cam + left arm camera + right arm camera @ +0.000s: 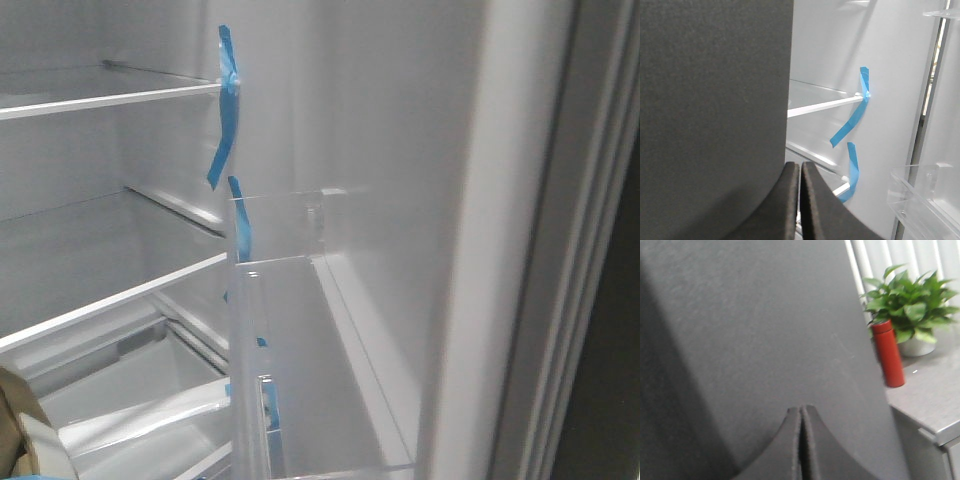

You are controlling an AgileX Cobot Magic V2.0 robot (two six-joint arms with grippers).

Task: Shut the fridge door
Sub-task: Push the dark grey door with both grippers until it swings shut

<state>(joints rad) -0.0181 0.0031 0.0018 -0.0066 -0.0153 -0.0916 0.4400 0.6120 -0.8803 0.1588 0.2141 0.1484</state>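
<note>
Front view, left to right: open fridge interior with white shelves (110, 97) at far left, a clear drawer (150, 400) low down, and a tan, blurred thing at the bottom left corner, can't tell what it is. Blue tape strips (224, 110) hang at the shelf ends. Right of that, the fridge door (400, 150) shows its white inner lining, standing open, with a clear door bin (290, 225) fixed to it and a second bin below. Door edge and seal run down the far right.

Left wrist view: a dark grey matte slab (715, 110) fills the side nearest the left gripper (800, 200), whose two black fingers are pressed together with nothing between them. Tips sit just beside the slab's edge; contact unclear. Past it, the fridge shelves and blue tape.

Right wrist view: right gripper (801, 445) likewise closed and empty, its tips against or just off the door's dark grey outer face. Beside the door, a grey countertop (930, 400) carries a red bottle (888, 355) and a potted plant (910, 305).
</note>
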